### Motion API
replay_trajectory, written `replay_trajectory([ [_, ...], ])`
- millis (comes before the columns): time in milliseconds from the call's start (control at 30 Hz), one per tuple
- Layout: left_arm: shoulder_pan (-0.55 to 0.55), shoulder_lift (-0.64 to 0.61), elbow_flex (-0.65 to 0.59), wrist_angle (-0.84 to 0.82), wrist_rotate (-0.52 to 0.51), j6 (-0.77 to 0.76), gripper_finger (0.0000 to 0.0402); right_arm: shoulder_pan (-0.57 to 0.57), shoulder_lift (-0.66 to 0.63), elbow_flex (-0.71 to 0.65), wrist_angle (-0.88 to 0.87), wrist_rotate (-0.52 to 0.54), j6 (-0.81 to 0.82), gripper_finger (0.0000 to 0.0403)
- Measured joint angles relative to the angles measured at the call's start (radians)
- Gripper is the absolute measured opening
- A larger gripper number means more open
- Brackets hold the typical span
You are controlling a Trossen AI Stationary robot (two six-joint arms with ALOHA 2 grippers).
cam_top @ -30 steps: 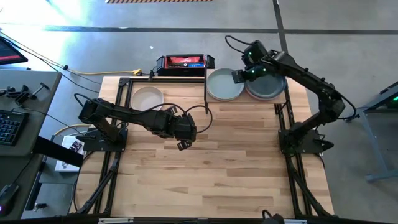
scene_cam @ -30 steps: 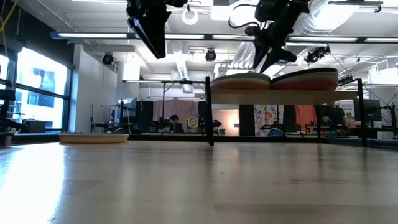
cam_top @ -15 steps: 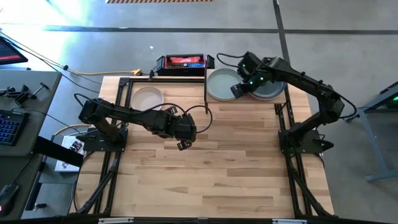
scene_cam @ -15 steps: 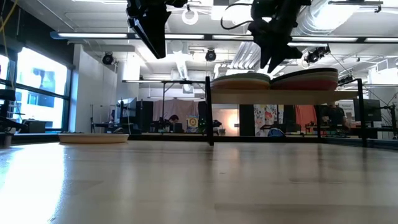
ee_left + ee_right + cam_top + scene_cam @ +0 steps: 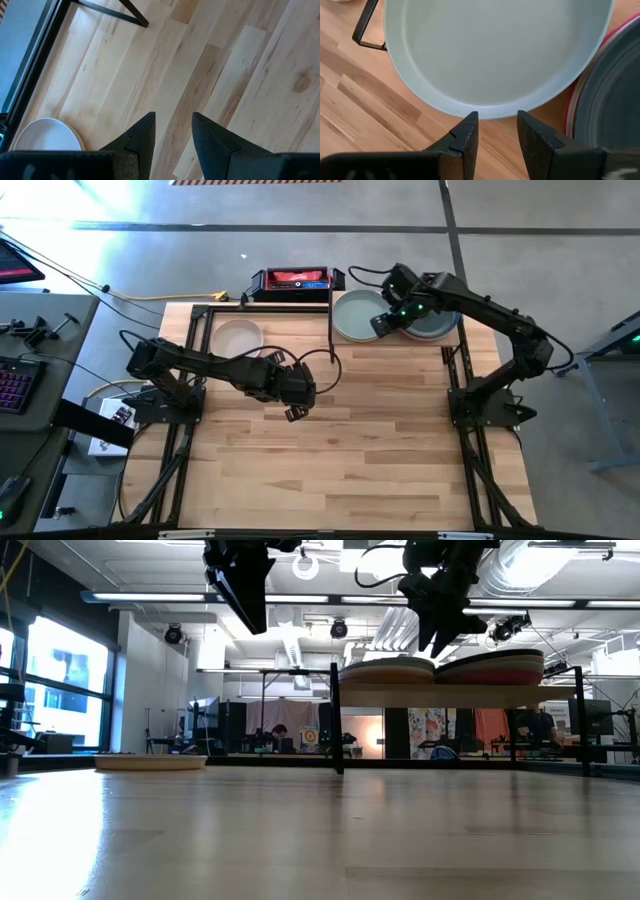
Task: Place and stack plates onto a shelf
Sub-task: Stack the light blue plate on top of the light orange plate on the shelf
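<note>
Two plate stacks sit on the raised light-wood shelf (image 5: 450,696) at the table's far right. A pale green plate (image 5: 358,315) (image 5: 495,50) tops the left stack (image 5: 385,670). A dark slate plate (image 5: 432,322) (image 5: 612,100) tops the right stack (image 5: 492,666), with a magenta rim (image 5: 568,107) under it. One cream plate (image 5: 237,337) (image 5: 150,762) (image 5: 45,136) lies flat on the table at far left. My right gripper (image 5: 378,326) (image 5: 495,125) hovers open above the pale green plate's near edge. My left gripper (image 5: 295,412) (image 5: 173,127) hangs open over bare tabletop mid-table.
A thin black shelf post (image 5: 331,330) (image 5: 336,720) stands between the cream plate and the shelf. A red and black box (image 5: 296,280) sits beyond the table's far edge. Bare plank tabletop (image 5: 340,460) fills the near half.
My right gripper has drawn back from over the gap between the two stacks toward the table's near edge, ending above the pale green plate's near rim, and has then stayed still. The plates have not moved.
</note>
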Motion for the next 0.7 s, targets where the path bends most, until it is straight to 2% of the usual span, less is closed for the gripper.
replay_trajectory([
  [333,0.0,0.0,0.0,0.0,0.0,0.0,0.0115,0.023,0.024,0.0,-0.004,0.022,-0.004,0.0114],
  [700,0.0,0.0,0.0,0.002,0.0,0.0,0.0115,-0.012,0.028,0.017,0.005,0.036,-0.031,0.0114],
])
